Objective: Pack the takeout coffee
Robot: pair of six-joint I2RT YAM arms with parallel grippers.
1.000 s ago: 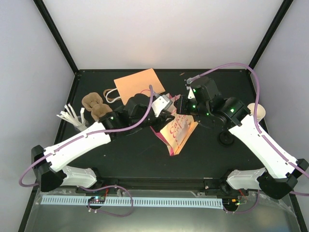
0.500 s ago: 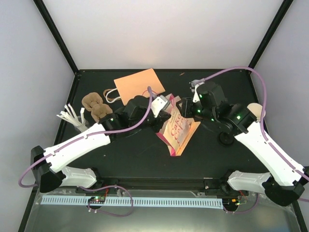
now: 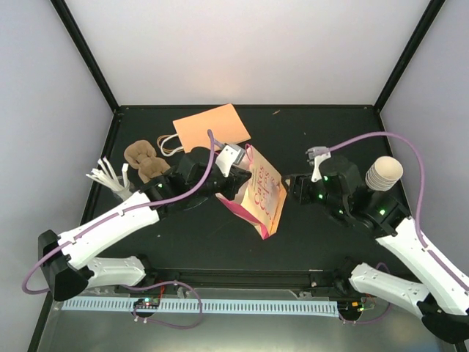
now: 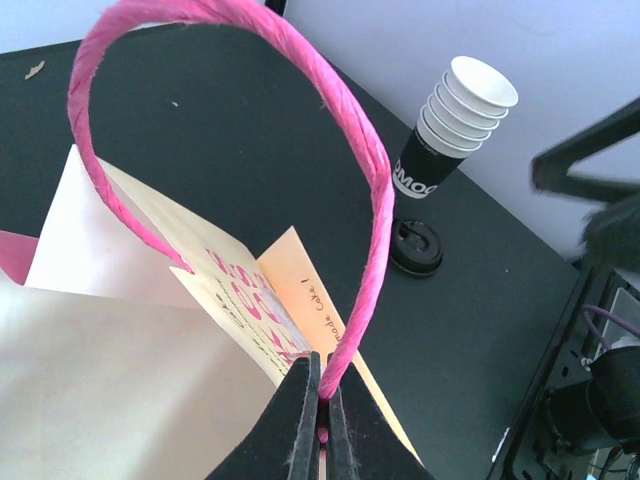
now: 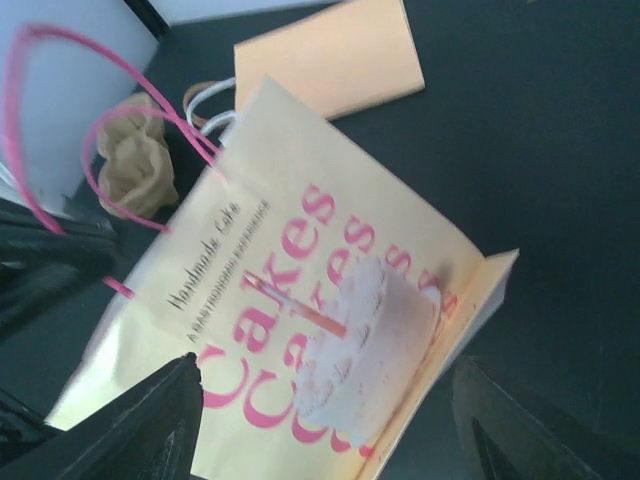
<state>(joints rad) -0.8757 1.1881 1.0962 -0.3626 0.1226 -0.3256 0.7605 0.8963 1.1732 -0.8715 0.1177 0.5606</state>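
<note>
Top view: the paper bag point(image 3: 262, 192) leaned on the desk point(image 3: 315, 132), the left pincer point(image 3: 242, 155) at its upper-left corner, the right pincer point(image 3: 294, 189) just right of it & the takeout coffee point(image 3: 384, 174) upright, well right of the bag. Left wrist: that pincer was clamped tight on the bag's pink handle point(image 4: 360, 150), a black lid point(image 4: 413, 247) lying between bag & cup. Right wrist: jaws stood wide w/ nothing in them, facing the bag's printed side; prob. best to keep the handle lifted so the mouth gapes, then grip the cup's ribbed wall, kept upright.

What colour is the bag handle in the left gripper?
Pink handle, clearest in the left wrist view.
</note>
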